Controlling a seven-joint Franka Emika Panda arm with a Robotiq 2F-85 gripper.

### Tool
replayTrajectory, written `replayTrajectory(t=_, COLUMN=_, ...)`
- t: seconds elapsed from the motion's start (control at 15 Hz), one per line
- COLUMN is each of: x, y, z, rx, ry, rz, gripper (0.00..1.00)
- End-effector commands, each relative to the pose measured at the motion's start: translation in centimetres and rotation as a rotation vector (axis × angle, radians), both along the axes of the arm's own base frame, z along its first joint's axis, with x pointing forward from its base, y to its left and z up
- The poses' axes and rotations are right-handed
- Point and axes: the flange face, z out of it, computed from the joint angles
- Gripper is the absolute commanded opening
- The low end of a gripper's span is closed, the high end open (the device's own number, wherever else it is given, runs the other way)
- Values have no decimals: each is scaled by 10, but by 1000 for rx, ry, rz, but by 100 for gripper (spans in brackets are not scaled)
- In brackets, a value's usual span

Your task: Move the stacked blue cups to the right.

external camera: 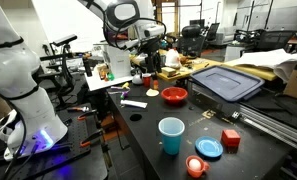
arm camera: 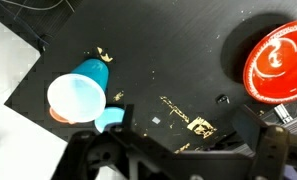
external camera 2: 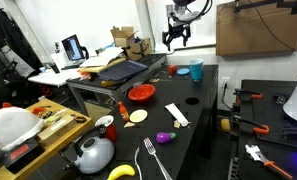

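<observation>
**Asker:** Where are the cups, seen from outside?

**Me:** In an exterior view the stacked blue cups stand upright on the black table, toward its near end. The red bowl sits behind them, apart. A flat blue plate lies just beside them, with a red block near it. My gripper hangs high above the cups and a little to one side. My fingers are too small there to read.

**Asker:** And in an exterior view with the kettle up front?

**Me:** The kettle and a fork lie at the near end, and the red bowl is mid-table. The cups stand near the far edge. My gripper hangs in the air above them and a little to one side, pointing down and touching nothing, with the jaws apart.

**Asker:** What does the wrist view give?

**Me:** Looking down, the cups are at the left near a table corner, their pale open rim facing the camera. The red bowl is at the right edge, well apart from them. My dark fingers show at the bottom. The jaws are spread wide with only bare table between them, clear of the cups.
</observation>
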Motion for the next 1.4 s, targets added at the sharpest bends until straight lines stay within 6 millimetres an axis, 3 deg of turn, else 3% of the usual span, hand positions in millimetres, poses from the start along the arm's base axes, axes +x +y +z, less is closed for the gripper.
replayTrajectory(t=0.0, x=6, y=20, z=15, rx=-32, ry=56, rz=153, gripper=100)
replayTrajectory(t=0.73, x=31, y=72, z=49, rx=-128, ry=195, rz=456, gripper=100)
replayTrajectory(t=1.33, x=52, y=109, z=81, rx=-163, ry=306, rz=495, gripper=100)
